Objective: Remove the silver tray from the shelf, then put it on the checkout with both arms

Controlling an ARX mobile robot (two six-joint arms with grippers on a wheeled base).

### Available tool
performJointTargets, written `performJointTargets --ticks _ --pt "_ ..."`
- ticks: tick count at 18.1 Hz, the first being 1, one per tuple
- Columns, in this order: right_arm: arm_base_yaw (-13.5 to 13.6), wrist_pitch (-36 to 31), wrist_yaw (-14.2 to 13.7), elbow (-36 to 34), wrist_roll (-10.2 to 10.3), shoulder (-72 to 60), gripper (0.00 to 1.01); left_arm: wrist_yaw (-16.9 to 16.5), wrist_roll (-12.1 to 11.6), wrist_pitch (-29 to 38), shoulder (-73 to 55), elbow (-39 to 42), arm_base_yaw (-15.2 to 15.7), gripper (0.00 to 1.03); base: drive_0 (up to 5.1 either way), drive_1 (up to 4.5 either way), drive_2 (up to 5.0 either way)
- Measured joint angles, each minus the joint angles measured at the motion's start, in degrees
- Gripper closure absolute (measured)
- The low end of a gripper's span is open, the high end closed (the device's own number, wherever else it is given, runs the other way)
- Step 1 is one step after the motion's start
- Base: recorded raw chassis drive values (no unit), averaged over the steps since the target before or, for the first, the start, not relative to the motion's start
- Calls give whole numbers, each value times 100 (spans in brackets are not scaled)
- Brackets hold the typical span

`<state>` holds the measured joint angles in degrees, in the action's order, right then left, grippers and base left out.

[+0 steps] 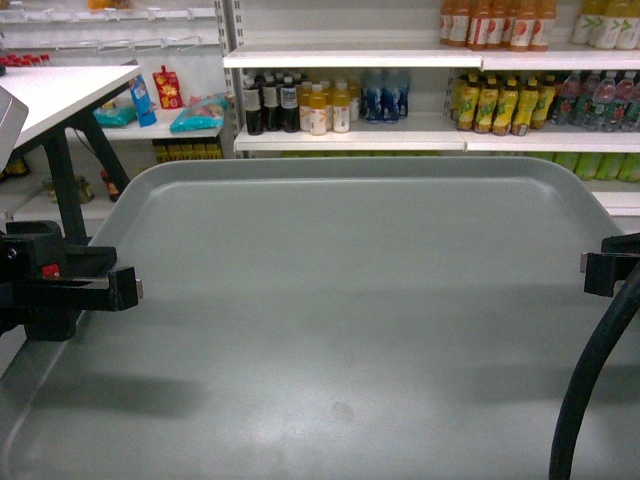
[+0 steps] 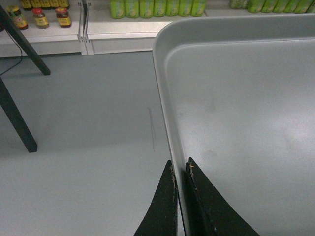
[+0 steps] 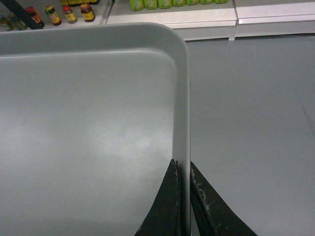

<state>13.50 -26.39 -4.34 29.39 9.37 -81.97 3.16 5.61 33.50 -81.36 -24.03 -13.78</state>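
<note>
The tray (image 1: 330, 320) fills the head view, held in the air between two end effectors, above the grey floor (image 2: 83, 128) and apart from the shelves. The left end effector (image 2: 180, 169) is clamped on the tray's left rim, one finger outside and one inside. Further left stands the white surface (image 1: 60, 90) on black legs (image 2: 17, 123). The right end effector (image 3: 182, 169) is clamped on the right rim in the same way. Both arms reach in level from the sides. Behind, several shelves carry bottles (image 1: 320, 105).
</note>
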Motion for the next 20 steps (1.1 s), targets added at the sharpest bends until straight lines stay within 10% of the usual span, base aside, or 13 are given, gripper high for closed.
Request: performJointTargets --ticks 20 --pt "0 -2 -11 0 -7 -2 98 4 0 0 0 0 -9 100 0 0 0"
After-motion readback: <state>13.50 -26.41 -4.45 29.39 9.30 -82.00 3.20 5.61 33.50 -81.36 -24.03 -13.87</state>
